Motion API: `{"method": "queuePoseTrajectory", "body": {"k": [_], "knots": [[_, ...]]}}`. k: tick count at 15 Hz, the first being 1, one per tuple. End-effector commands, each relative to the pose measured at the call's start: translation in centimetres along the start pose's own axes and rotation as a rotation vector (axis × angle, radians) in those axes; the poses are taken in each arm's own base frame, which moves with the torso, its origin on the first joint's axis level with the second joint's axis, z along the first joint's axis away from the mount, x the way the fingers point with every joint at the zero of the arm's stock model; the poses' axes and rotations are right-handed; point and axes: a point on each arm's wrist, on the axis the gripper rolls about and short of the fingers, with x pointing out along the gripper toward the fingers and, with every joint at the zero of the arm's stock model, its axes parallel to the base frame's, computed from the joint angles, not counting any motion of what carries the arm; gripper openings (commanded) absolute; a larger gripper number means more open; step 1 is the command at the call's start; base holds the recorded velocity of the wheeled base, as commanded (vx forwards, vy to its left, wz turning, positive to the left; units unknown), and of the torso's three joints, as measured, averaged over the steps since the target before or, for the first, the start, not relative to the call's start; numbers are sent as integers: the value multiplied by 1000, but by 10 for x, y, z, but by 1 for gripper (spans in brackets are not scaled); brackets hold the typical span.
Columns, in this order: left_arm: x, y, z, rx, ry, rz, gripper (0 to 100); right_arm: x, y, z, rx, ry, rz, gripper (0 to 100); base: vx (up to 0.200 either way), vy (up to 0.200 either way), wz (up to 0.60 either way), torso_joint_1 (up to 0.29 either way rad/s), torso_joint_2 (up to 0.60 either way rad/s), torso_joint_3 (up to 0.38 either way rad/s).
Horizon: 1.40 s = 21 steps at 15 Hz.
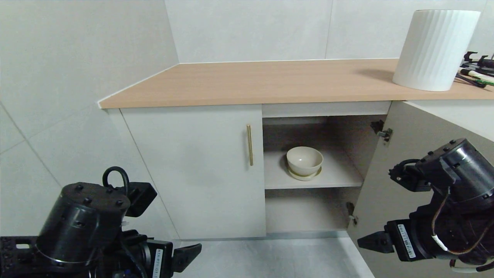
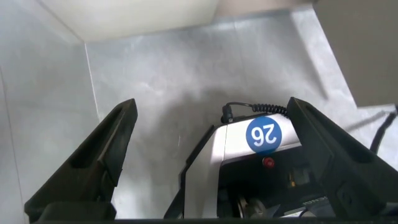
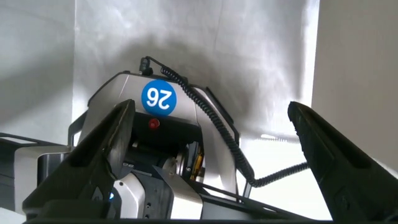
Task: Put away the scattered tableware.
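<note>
**Bowl parked on the shelf**

Left pincer and right pincer are both spread wide, down low. At 1 o'clock the bowl sits on a plate on the cupboard shelf. Farther, 2 o'clock: white ribbed canister on the surface.

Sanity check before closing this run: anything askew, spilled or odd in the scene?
Nothing spilled or damaged. The bowl sits upright on a plate on the cabinet shelf. The only loose end is the right door, which stands open while the left one is shut.
</note>
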Motion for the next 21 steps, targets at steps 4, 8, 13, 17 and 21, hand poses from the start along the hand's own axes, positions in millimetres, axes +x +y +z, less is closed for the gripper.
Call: {"method": "queuePoseTrajectory", "body": {"k": [4,8,13,17,21], "knots": [[1,0,-1,1,3,1,100,2,0,-1,-2,7,-5,100,-200,0,0,4,-1,2],[1,0,-1,1,2,1,100,2,0,-1,-4,10,-6,100,0,0,0,0,0,0],[2,0,-1,1,5,3,100,2,0,-1,-4,9,-6,100,0,0,0,0,0,0],[2,0,-1,9,9,4,100,0,-2,-4,-9,9,-8,100,0,-100,0,1,1,1],[2,0,-2,12,9,4,100,-17,-10,-20,-127,-7,8,100,0,-200,0,4,0,2]]}}
